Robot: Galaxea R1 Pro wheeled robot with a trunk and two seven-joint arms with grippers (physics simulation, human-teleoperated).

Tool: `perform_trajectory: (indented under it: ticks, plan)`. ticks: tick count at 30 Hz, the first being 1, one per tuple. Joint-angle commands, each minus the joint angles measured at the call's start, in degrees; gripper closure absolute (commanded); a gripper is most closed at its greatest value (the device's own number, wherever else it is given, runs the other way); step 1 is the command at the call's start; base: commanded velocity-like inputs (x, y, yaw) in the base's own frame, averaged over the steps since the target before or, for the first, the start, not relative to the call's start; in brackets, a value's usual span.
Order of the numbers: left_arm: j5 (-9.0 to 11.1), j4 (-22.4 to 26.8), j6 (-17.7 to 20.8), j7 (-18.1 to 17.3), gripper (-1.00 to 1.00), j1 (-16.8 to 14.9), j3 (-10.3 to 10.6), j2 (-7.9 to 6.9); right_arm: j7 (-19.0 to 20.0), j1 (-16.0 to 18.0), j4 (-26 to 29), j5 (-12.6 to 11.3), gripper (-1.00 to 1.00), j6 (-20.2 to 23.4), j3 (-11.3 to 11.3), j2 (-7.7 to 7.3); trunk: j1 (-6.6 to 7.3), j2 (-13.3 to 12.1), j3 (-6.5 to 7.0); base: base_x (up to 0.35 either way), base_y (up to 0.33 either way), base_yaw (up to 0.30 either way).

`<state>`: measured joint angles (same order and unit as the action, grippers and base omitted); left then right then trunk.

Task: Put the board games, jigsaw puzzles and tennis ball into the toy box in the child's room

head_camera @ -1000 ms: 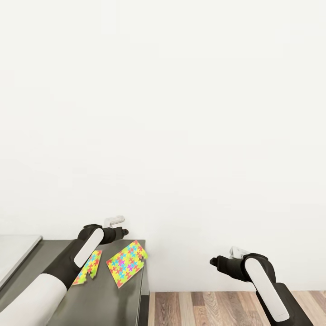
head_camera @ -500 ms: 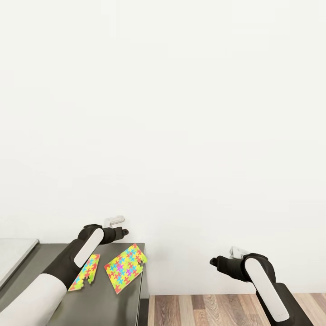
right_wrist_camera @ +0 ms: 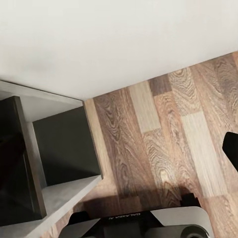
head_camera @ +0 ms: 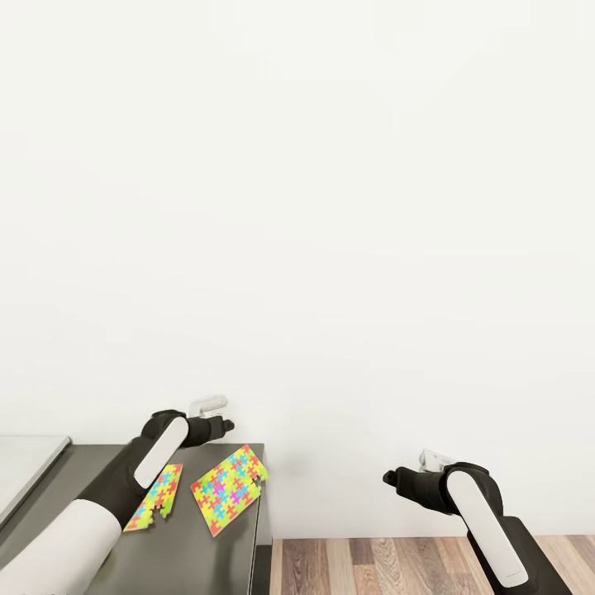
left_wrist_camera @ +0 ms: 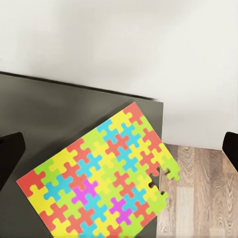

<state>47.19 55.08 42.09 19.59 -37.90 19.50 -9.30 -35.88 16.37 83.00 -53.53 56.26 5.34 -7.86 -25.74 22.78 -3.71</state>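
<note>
Left gripper (head_camera: 225, 416): fingers spread wide, holding nothing, hovering above the puzzles.
Right gripper (head_camera: 395, 476): over the wood floor (head_camera: 413, 562); fingers probably apart, the view is poor.
Right puzzle (left_wrist_camera: 101, 177): flat on the table's (head_camera: 207, 562) dark corner, one corner overhanging the right edge.
Left puzzle (head_camera: 155, 497): just beside it, partly under the left forearm.
Handling: likely thin, light and bendy; best pinched at the overhanging corner.
Left arm pose: reaching forward over the table.

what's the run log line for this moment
left gripper: open, above jigsaw puzzles | puzzles: flat on dark table corner | right gripper: open, over wood floor
</note>
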Motion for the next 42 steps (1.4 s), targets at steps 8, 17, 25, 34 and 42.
perform_trajectory:
  ticks: [8, 17, 25, 34, 42]
  plan:
    - [0.8, -8.2, 1.2, -1.2, -1.00, -2.7, -0.2, -0.24, -0.6, 0.1, 0.1, -0.5, -1.00, 0.1, 0.1, -0.14, -0.04, 0.1, -0.14, 0.000, 0.000, 0.000]
    - [0.0, -17.4, 0.0, -7.9, -1.00, -6.0, -0.3, -0.13, -0.6, 0.1, 0.2, -0.5, -1.00, 0.1, 0.1, -0.15, -0.04, 0.1, -0.14, 0.000, 0.000, 0.000]
    - [-0.2, -18.0, -2.7, -8.4, -1.00, -6.2, -0.2, -0.19, -0.6, 0.1, 0.1, -0.5, -1.00, 0.1, 0.1, -0.14, -0.04, 0.1, -0.50, 0.000, 0.000, 0.000]
    - [-0.2, -18.0, -4.2, -8.6, -1.00, -6.2, -0.2, -0.37, -0.6, 0.1, 0.0, -0.6, -1.00, 0.1, -1.2, -0.14, -0.04, 0.1, -1.32, 0.000, 0.000, 0.000]
    - [-0.2, -17.8, -4.3, -8.6, -1.00, -6.2, -0.2, -0.28, -0.5, 0.1, 0.0, -0.7, -1.00, 0.1, -1.6, -0.10, -0.04, 0.1, -2.08, 0.000, 0.000, 0.000]
